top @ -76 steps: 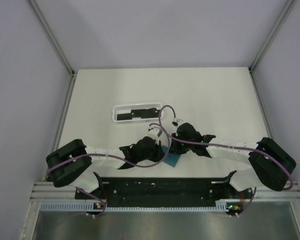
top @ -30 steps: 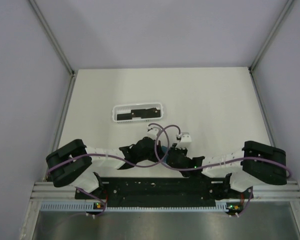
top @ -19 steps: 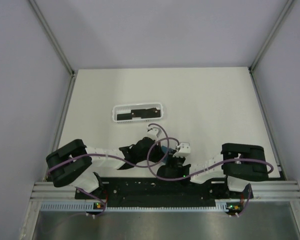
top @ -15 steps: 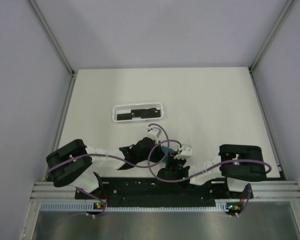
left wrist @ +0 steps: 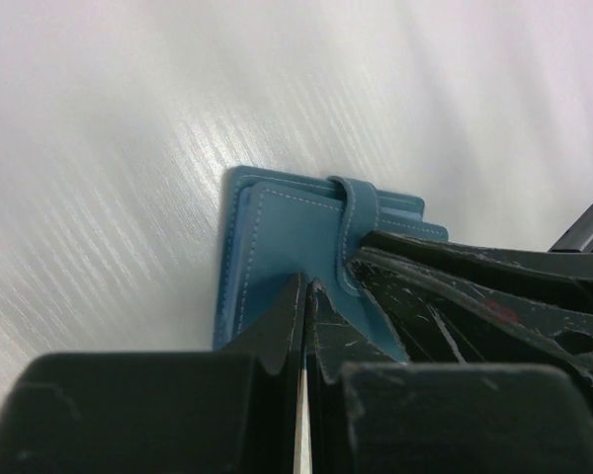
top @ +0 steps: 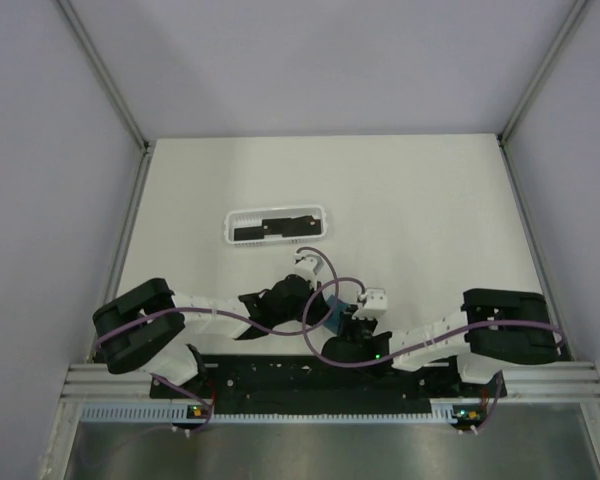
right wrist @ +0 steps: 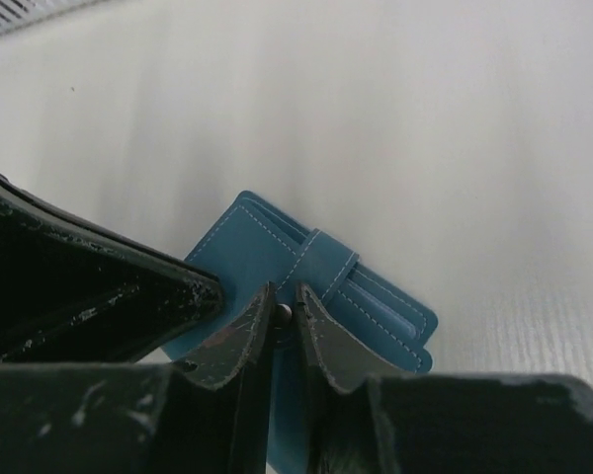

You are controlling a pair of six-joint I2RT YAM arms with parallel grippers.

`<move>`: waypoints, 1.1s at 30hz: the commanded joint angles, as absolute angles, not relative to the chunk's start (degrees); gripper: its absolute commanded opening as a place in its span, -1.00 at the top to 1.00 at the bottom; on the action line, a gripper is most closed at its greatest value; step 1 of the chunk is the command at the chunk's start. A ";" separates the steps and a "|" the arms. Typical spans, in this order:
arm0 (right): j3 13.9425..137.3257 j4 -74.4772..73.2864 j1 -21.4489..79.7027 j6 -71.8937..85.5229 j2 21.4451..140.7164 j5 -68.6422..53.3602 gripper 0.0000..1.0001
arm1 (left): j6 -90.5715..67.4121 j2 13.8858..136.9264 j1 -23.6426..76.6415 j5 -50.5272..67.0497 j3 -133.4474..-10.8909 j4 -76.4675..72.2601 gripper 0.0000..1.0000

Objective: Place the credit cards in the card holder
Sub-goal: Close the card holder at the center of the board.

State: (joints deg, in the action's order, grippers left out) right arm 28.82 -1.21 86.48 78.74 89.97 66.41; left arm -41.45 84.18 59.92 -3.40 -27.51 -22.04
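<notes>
We see the card holder (left wrist: 277,237) lying flat on the white table (top: 410,200), close to the near edge and between the two arms. Both arms are right at it.

The left gripper (left wrist: 304,296) has its jaws pressed together. Their tips sit on the near edge of the holder, and we think they are pinning it down.

In the right wrist view, the holder lies at 12 to 1 o'clock, just past the right gripper (right wrist: 285,314). Its long side runs from 10 o'clock to 4 o'clock. The strap (right wrist: 324,265) crosses it and comes down toward the jaws. Those jaws are a little way apart, with the end of the strap between them. The view is too tight there, so we cannot tell if they pinch the strap or only stand around it.

The credit cards (top: 280,226) are not in the holder yet. They lie in the white basket tray (top: 280,209), at about 11 o'clock from the holder in the top view and well apart from it. The left arm is nearer to the tray.

We think the strap has to be pulled up and back to open the holder. The table is smooth, so the holder could slide. There is plenty of bare table toward 12 o'clock.
</notes>
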 commanded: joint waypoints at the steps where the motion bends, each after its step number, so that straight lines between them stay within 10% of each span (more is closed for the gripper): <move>1: 25.31 -15.47 86.49 67.52 85.44 46.58 0.68 | -41.48 84.64 59.77 -3.52 -26.72 -23.29 1.00; 12: 23.82 -11.25 72.34 49.23 59.78 38.86 0.39 | -41.13 85.96 59.68 -2.37 -27.60 -23.99 1.00; 33: 24.17 -19.76 68.38 45.61 54.93 12.75 0.44 | -39.99 71.02 59.77 -4.65 -27.16 -13.02 1.00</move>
State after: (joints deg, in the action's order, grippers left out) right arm 22.15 -15.70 68.93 46.06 55.88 17.58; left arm -41.21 74.61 59.70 -2.68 -27.09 -16.40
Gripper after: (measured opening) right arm 0.279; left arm 0.013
